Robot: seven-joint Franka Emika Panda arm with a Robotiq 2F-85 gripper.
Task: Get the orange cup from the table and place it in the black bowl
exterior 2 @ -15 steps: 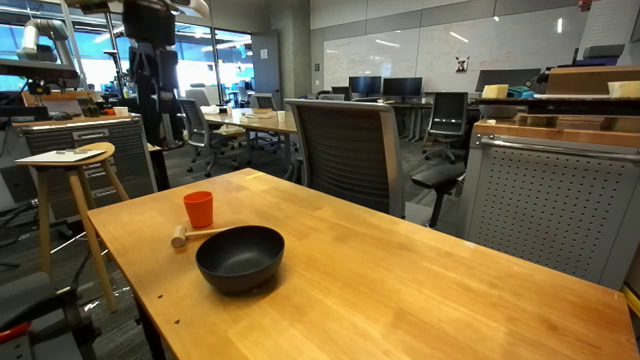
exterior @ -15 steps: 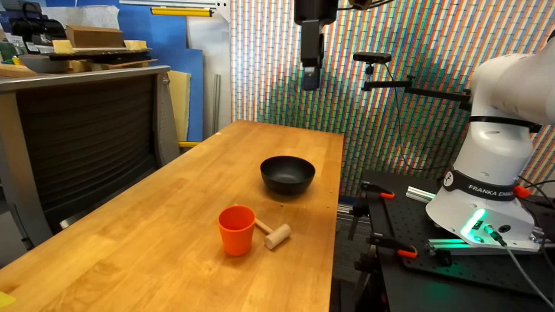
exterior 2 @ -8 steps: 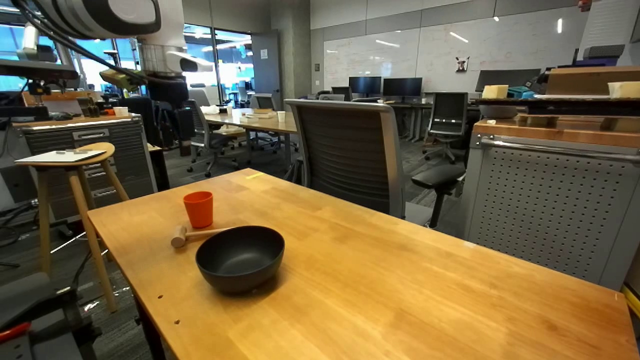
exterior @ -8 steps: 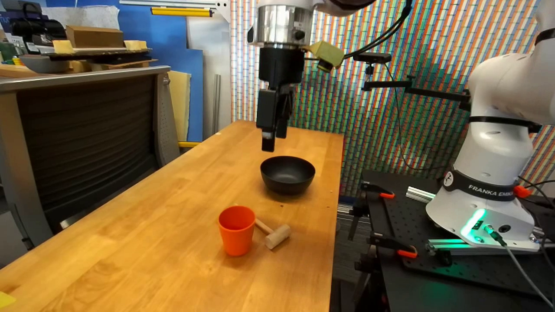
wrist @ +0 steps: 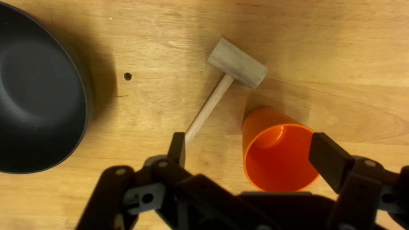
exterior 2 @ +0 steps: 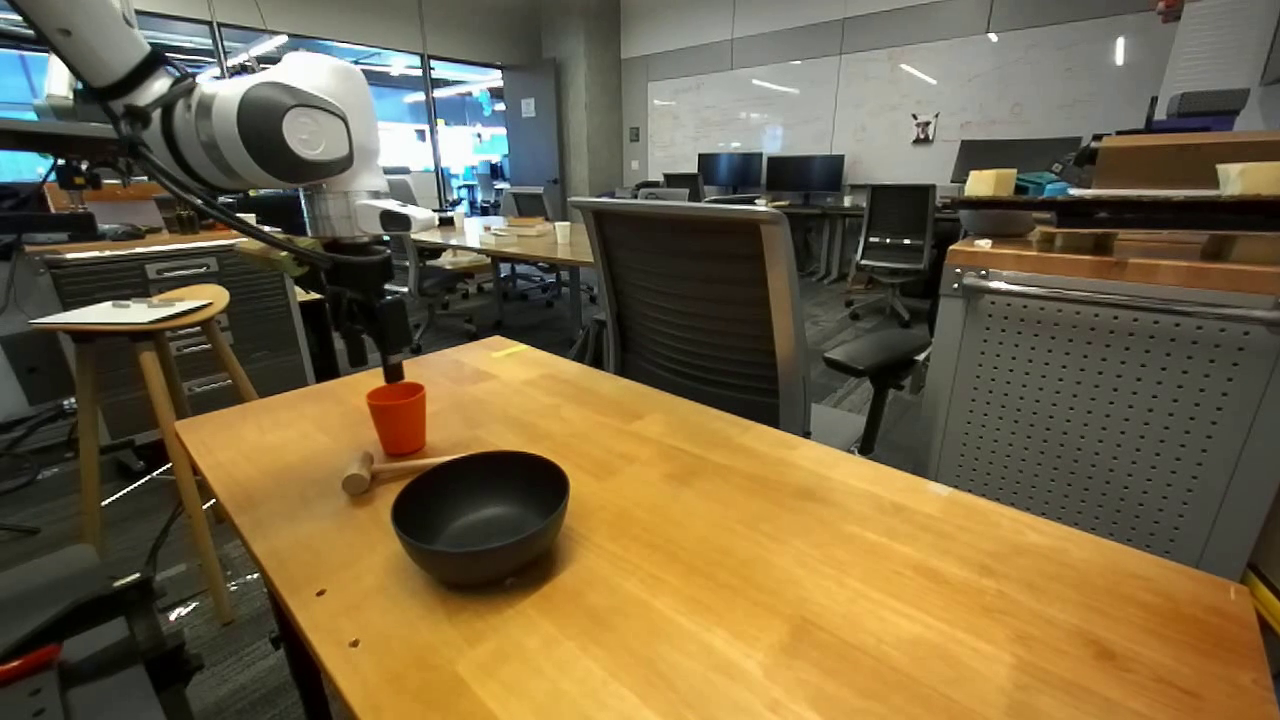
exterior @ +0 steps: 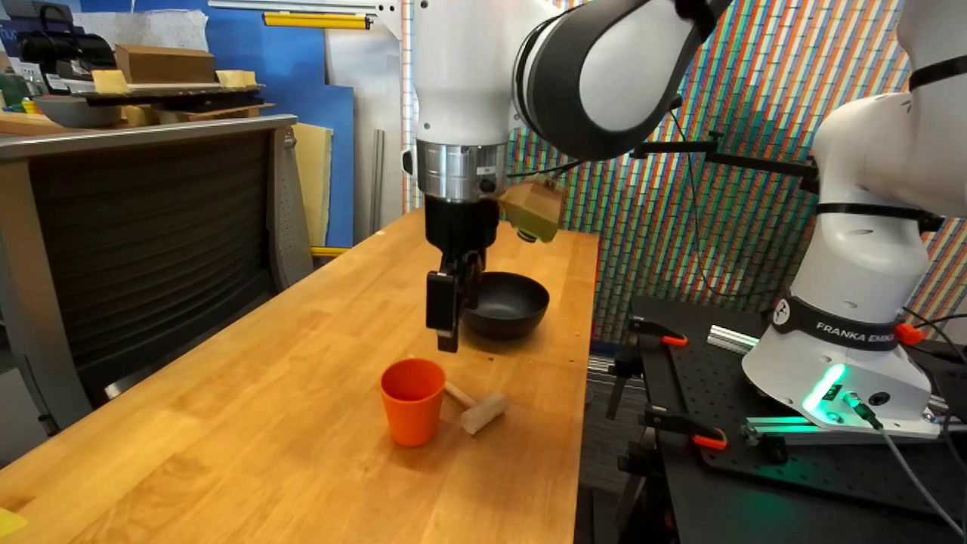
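Your orange cup [wrist: 281, 159] stands upright on the tabletop [exterior 2: 800, 560], below the hand [wrist: 248, 145]; per the wrist view it's btwn the fingertips, nearer the one on that view's R side, & you can't tell re: contact. You've got the fingers [wrist: 327, 156] wide apart, pointing straight down, tips a bit higher than the cup's rim in both exterior views. Your arm [exterior: 468, 83] hangs vert. above them, & the hand partly hides the black bowl [exterior: 517, 306] in an exterior view. A wooden mallet [wrist: 238, 62] lies just beside the cup, handle at a diag., btwn cup & bowl; the bowl's apart from the cup. Surface is lt. wood w/ visible grain. Beyond it: desk chair [exterior 2: 690, 310] just past the long edge, stool [exterior 2: 208, 297] near the short end, then monitors [exterior 2: 805, 174] & a whiteboard [exterior 2: 780, 115] at the back.
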